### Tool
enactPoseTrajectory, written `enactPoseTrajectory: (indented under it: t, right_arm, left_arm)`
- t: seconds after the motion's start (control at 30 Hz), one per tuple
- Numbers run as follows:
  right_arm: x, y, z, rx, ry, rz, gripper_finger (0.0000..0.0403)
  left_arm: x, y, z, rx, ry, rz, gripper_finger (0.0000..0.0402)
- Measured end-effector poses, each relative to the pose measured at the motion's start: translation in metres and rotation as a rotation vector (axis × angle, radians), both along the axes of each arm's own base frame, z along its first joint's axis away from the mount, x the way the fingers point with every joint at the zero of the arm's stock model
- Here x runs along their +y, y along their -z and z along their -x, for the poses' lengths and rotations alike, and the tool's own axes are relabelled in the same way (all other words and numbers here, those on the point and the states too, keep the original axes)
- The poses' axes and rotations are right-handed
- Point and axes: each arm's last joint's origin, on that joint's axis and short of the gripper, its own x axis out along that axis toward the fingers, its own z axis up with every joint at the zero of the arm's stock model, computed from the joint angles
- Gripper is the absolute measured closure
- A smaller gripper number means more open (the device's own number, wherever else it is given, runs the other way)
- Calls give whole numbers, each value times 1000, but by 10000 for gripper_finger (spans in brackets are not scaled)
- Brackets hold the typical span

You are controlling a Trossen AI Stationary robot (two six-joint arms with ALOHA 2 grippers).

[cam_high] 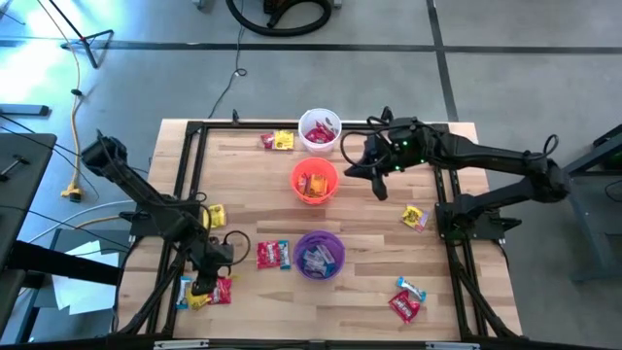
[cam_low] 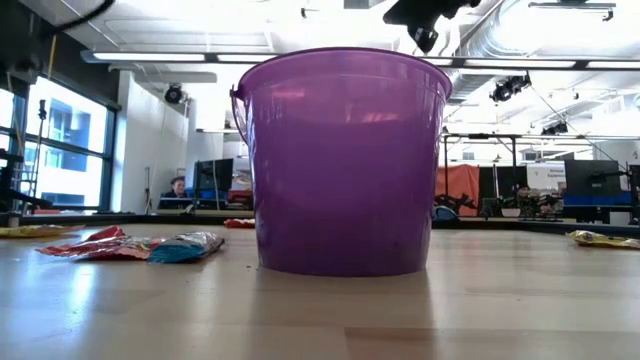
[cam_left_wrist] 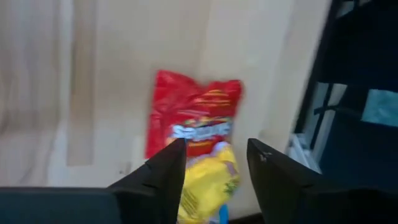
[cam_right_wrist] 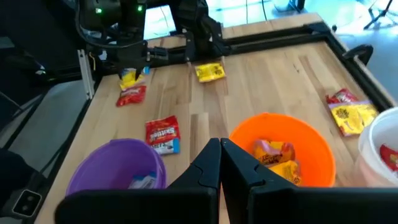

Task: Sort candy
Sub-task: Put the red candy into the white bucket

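Candy (cam_left_wrist: 194, 127) lies on the counter (cam_high: 389, 277) just ahead of the released left end effector (cam_left_wrist: 216, 163), seemingly about to descend and grasp, while the clenched, empty right end effector (cam_right_wrist: 220, 163) hovers beside the orange cup (cam_right_wrist: 283, 155).

cups: white (cam_high: 319, 131), orange (cam_high: 314, 181), purple (cam_high: 320, 255)
sweets: shiny red (cam_left_wrist: 196, 121), yellow (cam_left_wrist: 205, 183), blue-white (cam_high: 409, 288) wrappers
table: pale wood (cam_high: 389, 253)
arms: dark
frame: black (cam_high: 185, 165)
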Motion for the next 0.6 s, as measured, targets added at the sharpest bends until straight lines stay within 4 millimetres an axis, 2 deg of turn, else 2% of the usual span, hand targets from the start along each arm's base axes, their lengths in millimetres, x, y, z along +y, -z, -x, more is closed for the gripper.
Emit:
enactPoseTrajectory:
  t: [0.17,0.3,0.6]
  right_arm:
    - [-2,7,-9,22,2,-14,403]
    - [-2,7,-10,19,8,-12,403]
    - [-2,5,-9,7,14,-7,403]
  left_arm:
    - [4,13,0,-35,-41,-21,219]
    - [6,26,-3,2,-91,-36,207]
    - [-7,53,-16,35,-54,-70,197]
